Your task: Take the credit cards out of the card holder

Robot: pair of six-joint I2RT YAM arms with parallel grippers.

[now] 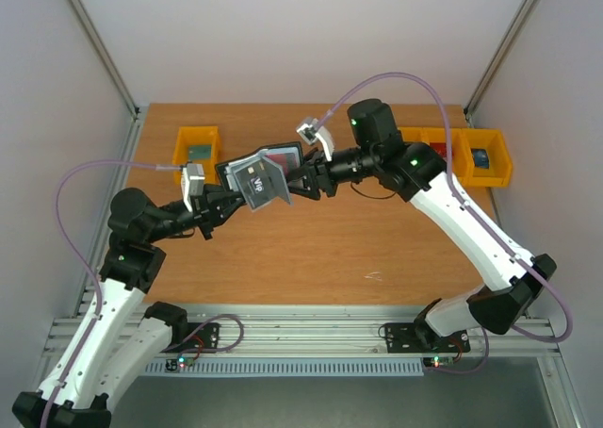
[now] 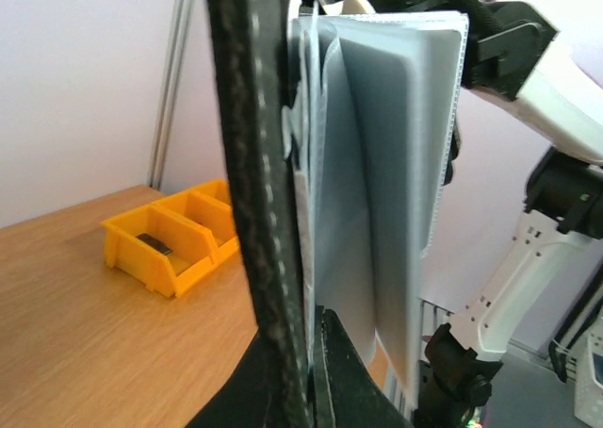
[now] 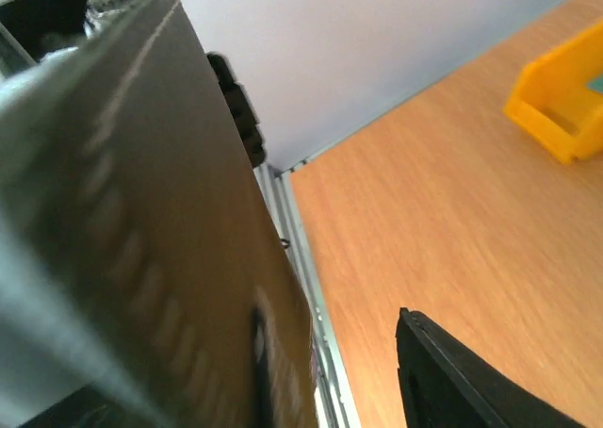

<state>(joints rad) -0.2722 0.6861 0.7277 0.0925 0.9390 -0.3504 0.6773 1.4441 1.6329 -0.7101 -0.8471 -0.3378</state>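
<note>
left claw (image 1: 229, 195) tight on card holder (image 1: 275, 154), dark "vip" card (image 1: 259, 184) beside right claw (image 1: 301, 185), right claw open

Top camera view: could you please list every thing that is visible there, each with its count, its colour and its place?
card holder: one, black, open, held in the air above the table.
dark card: one, dark with white lettering, sticking out of the card holder.
red card: one, red, partly seen inside the card holder.
yellow bins: at least three, yellow, one at the back left, the others in a row at the back right.
table: one, brown wood, under everything.
left gripper: one, black, shut on the card holder's left side.
right gripper: one, black, at the dark card; open.
</note>
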